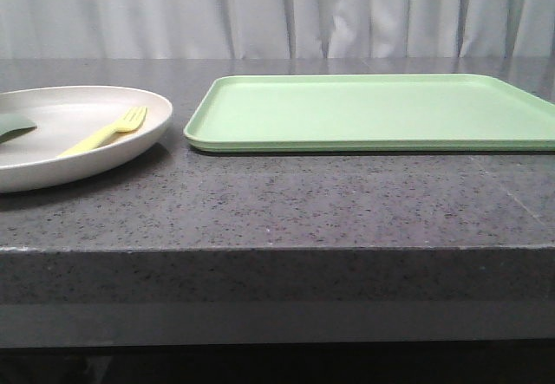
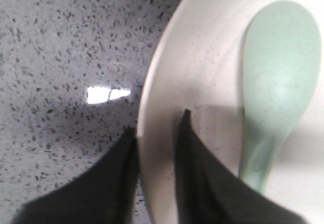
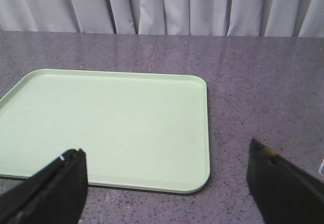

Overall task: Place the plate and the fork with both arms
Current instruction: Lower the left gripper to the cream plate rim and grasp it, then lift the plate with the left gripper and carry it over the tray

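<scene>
The left end effector [image 2: 157, 128] has its fingers close together; the right end effector [image 3: 167, 183] is spread wide.

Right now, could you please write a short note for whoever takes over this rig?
Left gripper: straddling the plate rim, one finger inside, one outside; whether it is clamped is unclear.
Right gripper: open, empty, hovering by the tray.
The fork and a green spoon lie in the plate, left of the tray.
Done: nothing on the tray.
Left: move plate and fork.
</scene>
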Robot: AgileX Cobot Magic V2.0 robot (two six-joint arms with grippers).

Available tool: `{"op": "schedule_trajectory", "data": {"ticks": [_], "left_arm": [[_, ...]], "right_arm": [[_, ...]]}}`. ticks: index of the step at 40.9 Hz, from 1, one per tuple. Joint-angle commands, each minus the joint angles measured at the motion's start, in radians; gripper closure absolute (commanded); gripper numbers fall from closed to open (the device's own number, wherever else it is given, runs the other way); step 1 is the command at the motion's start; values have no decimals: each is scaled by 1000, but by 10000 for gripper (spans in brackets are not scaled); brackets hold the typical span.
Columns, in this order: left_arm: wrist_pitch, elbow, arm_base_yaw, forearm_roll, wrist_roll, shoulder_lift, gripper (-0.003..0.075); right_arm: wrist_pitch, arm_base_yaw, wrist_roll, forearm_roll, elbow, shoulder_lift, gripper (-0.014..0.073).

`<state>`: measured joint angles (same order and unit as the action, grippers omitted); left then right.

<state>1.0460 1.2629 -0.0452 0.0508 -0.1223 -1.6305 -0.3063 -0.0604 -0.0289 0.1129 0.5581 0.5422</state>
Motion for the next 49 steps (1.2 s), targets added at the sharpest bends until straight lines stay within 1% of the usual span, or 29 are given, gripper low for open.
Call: {"op": "schedule_trajectory", "data": {"ticks": [1, 11, 16, 20, 24, 30, 33, 38, 43, 46, 49], "left_arm": [[-21, 25, 2, 4, -13, 31, 736], [1, 27, 2, 2, -3, 31, 738], [12, 27, 21, -31, 36, 31, 738], [-1, 27, 66, -106, 73, 43, 738], [-31, 27, 129, -229, 130, 63, 738], [-42, 27, 214, -402, 238, 85, 738], [-42, 27, 243, -451, 265, 90, 738], [-44, 27, 280, -513, 290, 90, 738], [-44, 27, 310, -644, 344, 96, 738], [-44, 29, 312, -714, 366, 100, 738], [-44, 37, 303, -744, 367, 100, 738]], "right_arm": [[76, -1, -4, -6, 37, 6, -60], [72, -1, -4, -6, 37, 6, -60], [68, -1, -4, -6, 37, 6, -60], [65, -1, -4, -6, 37, 6, -60], [61, -1, -4, -6, 37, 6, -60], [55, -1, -4, -6, 37, 6, -60], [50, -1, -4, -6, 37, 6, -60], [44, -1, -4, -6, 37, 6, -60], [41, -1, -4, -6, 37, 6, -60], [39, -1, -4, -6, 37, 6, -60], [39, -1, -4, -6, 37, 6, -60]]}}
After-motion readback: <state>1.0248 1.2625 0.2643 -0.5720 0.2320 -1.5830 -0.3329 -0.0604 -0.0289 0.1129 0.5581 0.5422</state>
